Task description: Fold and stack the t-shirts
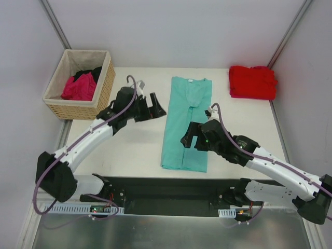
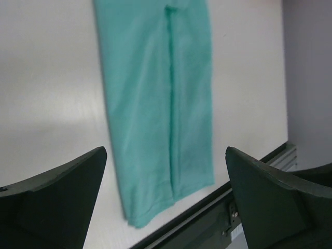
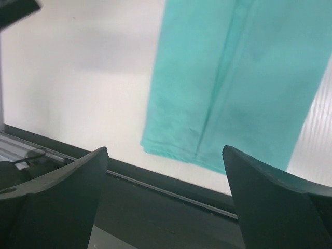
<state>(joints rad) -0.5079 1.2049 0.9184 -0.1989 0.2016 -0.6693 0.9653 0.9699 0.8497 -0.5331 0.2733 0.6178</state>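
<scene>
Jaws stand spread wide on both my grippers, with nothing between them. My left gripper [image 1: 152, 110] hangs over bare table [image 1: 129, 148] just left of the teal t-shirt [image 1: 181, 111]. My right gripper [image 1: 191, 139] sits over that shirt's right edge, toward its near half, well above the cloth and not touching it. Each wrist view shows only the inner faces of my fingers, cut off at the bottom corners.

The teal t-shirt lies flat mid-table as a long narrow strip. A fold line runs down its length and its small white neck label [image 1: 191, 80] is at the far end. I cannot make out its sleeves. A folded red t-shirt [image 1: 252, 82] rests at the far right corner. At the far left, a woven basket [image 1: 78, 110] holds a magenta t-shirt [image 1: 79, 88] and a black t-shirt [image 1: 89, 73], both crumpled and partly hidden by its wall.
</scene>
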